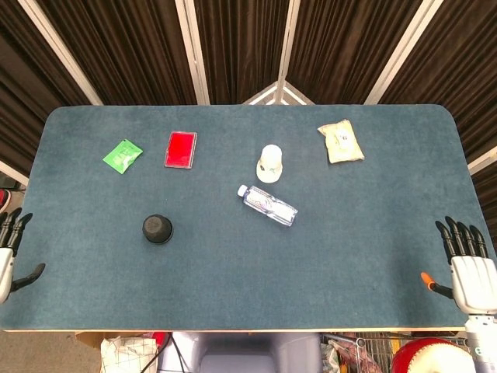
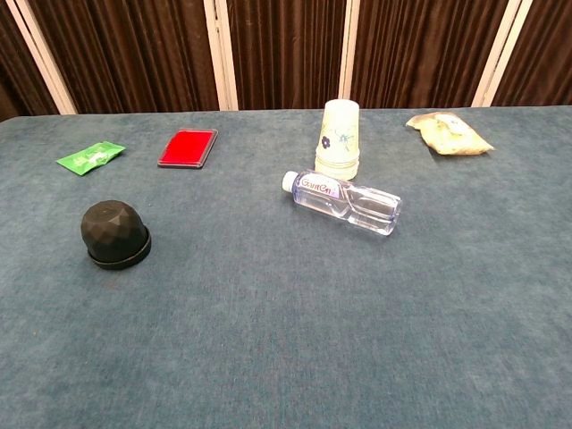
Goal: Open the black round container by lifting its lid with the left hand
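Observation:
The black round container [image 1: 158, 228] stands on the blue table's left half, its faceted domed lid [image 2: 113, 228] closed on the base. My left hand [image 1: 9, 252] is at the table's left edge, well to the left of the container, fingers spread and holding nothing. At the right edge my right hand [image 1: 467, 264] also has its fingers spread and empty. Neither hand shows in the chest view.
A clear water bottle [image 1: 267, 205] lies on its side near the middle, with an upturned paper cup [image 1: 269, 163] behind it. A red flat case [image 1: 180, 148] and a green packet [image 1: 122, 155] lie at the back left; a yellowish snack bag [image 1: 340, 141] at the back right.

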`<move>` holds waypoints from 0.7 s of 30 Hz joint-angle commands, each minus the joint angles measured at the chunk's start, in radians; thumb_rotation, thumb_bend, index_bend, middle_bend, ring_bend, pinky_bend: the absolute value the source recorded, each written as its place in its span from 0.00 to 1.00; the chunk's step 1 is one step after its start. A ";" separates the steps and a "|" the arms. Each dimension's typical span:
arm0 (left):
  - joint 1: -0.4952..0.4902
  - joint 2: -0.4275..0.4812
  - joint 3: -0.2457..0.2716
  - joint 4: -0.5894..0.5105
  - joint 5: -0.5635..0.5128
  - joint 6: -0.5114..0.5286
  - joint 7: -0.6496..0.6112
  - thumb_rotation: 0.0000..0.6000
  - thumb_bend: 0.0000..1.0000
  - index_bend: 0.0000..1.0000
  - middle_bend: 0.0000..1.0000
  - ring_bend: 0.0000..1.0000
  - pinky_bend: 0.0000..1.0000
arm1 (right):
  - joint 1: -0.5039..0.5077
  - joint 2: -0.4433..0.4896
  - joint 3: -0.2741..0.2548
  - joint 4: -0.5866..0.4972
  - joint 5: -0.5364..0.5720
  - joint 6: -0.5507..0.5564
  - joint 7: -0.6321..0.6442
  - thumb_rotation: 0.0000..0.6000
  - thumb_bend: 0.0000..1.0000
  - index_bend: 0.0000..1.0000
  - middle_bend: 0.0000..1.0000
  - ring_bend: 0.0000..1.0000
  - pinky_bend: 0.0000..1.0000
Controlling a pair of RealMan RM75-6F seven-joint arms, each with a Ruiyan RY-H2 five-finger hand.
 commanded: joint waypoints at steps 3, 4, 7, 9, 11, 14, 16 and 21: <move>-0.007 -0.009 0.003 -0.006 -0.009 -0.021 0.005 1.00 0.26 0.09 0.05 0.00 0.00 | 0.001 0.001 -0.008 -0.005 -0.019 0.001 0.009 1.00 0.18 0.00 0.00 0.00 0.01; -0.007 -0.011 0.003 -0.008 -0.010 -0.021 0.012 1.00 0.25 0.09 0.05 0.00 0.00 | 0.012 -0.008 0.002 -0.016 -0.011 -0.008 -0.011 1.00 0.18 0.00 0.00 0.00 0.01; -0.009 -0.013 0.004 -0.017 -0.015 -0.027 0.018 1.00 0.20 0.09 0.05 0.00 0.00 | 0.017 -0.012 0.015 -0.034 0.016 -0.022 -0.031 1.00 0.18 0.00 0.00 0.00 0.01; -0.017 -0.010 -0.002 -0.028 -0.025 -0.046 -0.013 1.00 0.17 0.09 0.06 0.00 0.00 | 0.015 -0.010 0.015 -0.036 0.022 -0.022 -0.029 1.00 0.18 0.00 0.00 0.00 0.01; -0.032 -0.009 -0.015 -0.036 -0.040 -0.073 -0.066 1.00 0.16 0.09 0.07 0.00 0.00 | 0.014 -0.009 0.017 -0.037 0.026 -0.023 -0.027 1.00 0.18 0.00 0.00 0.00 0.01; -0.079 -0.007 -0.043 -0.045 -0.081 -0.165 -0.187 1.00 0.16 0.09 0.08 0.00 0.00 | 0.015 -0.009 0.016 -0.039 0.028 -0.028 -0.026 1.00 0.18 0.00 0.00 0.00 0.01; -0.122 -0.004 -0.064 -0.047 -0.106 -0.248 -0.288 1.00 0.15 0.09 0.08 0.00 0.00 | 0.017 -0.010 0.015 -0.041 0.027 -0.030 -0.026 1.00 0.19 0.00 0.00 0.00 0.01; -0.207 -0.039 -0.119 -0.009 -0.174 -0.378 -0.399 1.00 0.15 0.11 0.13 0.00 0.00 | 0.023 -0.012 0.013 -0.043 0.024 -0.041 -0.030 1.00 0.18 0.00 0.00 0.00 0.01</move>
